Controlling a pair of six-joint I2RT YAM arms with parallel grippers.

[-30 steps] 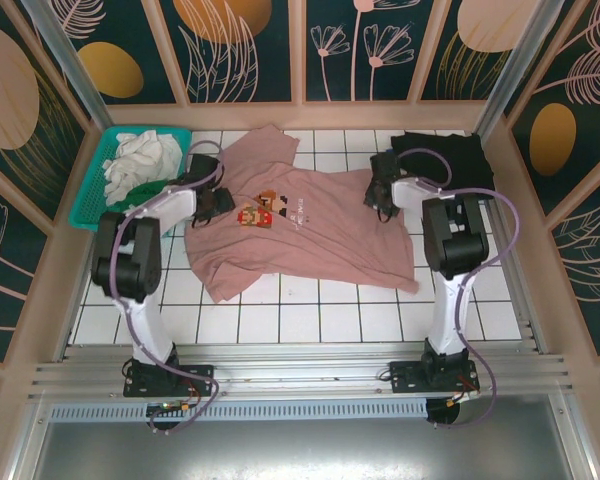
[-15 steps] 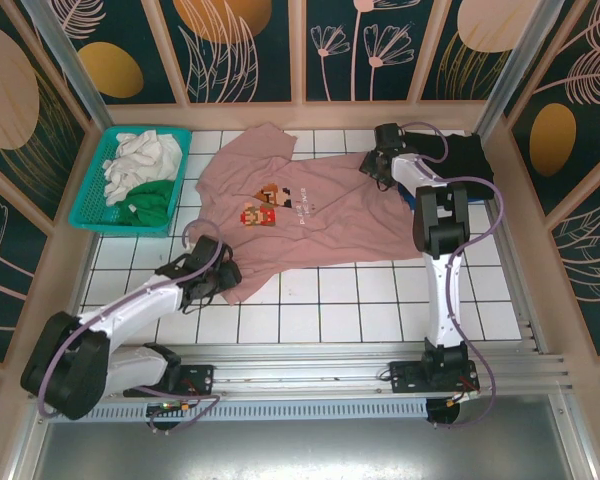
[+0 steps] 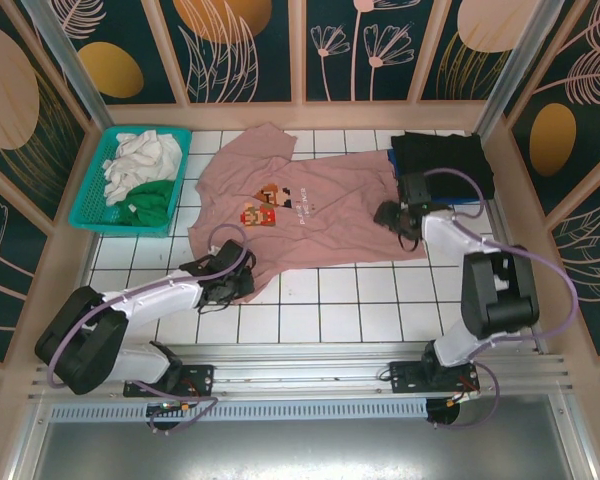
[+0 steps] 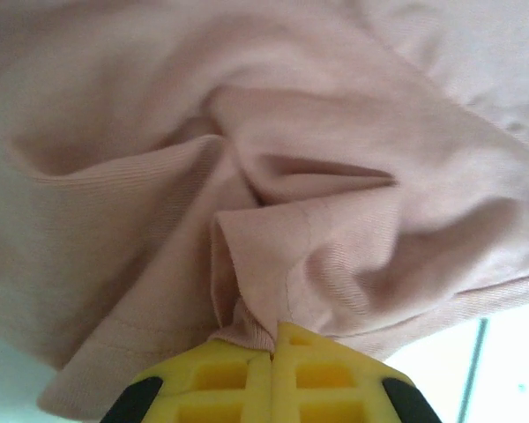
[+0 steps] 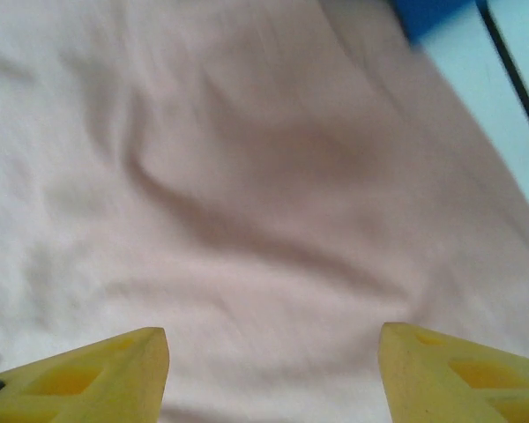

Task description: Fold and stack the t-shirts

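The dusty-pink t-shirt point(image 3: 315, 215) lies spread on the white tiles, its brown-orange pixel print point(image 3: 263, 207) facing up. My left gripper point(image 3: 237, 283) is shut on the shirt's near-left hem; the left wrist view has pink cloth point(image 4: 273, 203) bunched and pinched between the yellow fingers point(image 4: 220, 379). My right gripper point(image 3: 392, 215) hovers open over the shirt's right edge, its yellow fingertips point(image 5: 115, 366) wide apart above smooth pink cloth point(image 5: 247, 194). A folded black t-shirt point(image 3: 442, 160) lies at the back right, with a blue one point(image 5: 428, 13) peeking from under it.
A teal lattice basket point(image 3: 97, 182) at the back left holds white point(image 3: 140, 160) and green point(image 3: 150, 200) t-shirts. Wooden-framed walls close in the table on three sides. Bare tiles point(image 3: 360, 305) lie in front of the pink shirt.
My left gripper has come forward to the near hem and closed on it. My right gripper has risen a little and is now over the shirt's right edge. The shirt lies flatter.
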